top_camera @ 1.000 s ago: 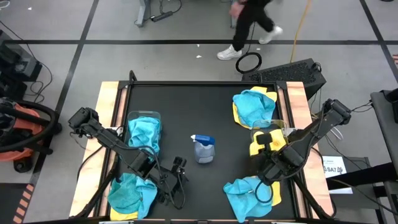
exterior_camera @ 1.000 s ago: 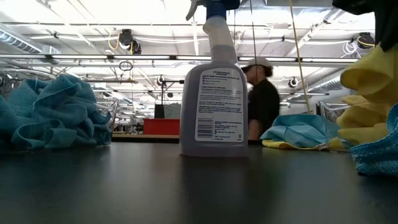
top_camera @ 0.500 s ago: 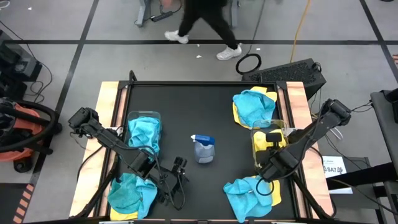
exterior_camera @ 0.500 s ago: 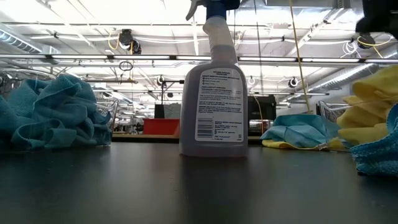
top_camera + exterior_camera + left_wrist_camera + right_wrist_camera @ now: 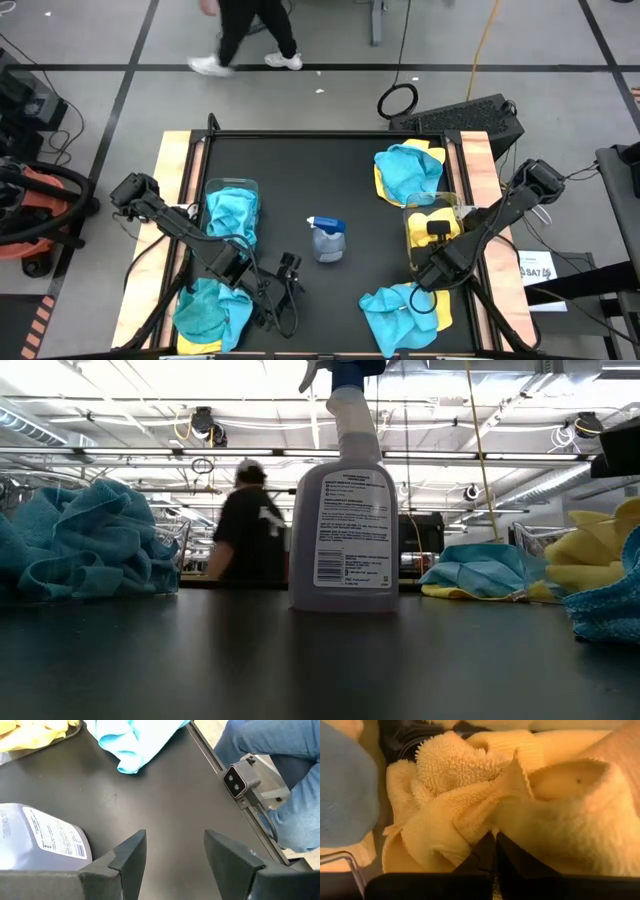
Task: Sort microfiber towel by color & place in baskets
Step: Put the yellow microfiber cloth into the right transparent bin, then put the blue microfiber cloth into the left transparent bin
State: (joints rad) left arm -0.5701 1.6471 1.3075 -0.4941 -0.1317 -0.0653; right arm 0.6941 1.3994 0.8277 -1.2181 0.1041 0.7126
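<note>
Over the right basket (image 5: 432,232), the right gripper (image 5: 437,229) pinches a yellow towel (image 5: 485,805); bottle label (image 5: 343,530) unreadable.

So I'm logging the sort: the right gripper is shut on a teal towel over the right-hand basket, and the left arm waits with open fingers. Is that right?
One thing is wrong: the towel is yellow, not teal. The right wrist view shows the right gripper shut on a yellow towel, and the high view puts it over the right-hand basket. The left gripper does wait with open fingers.
</note>
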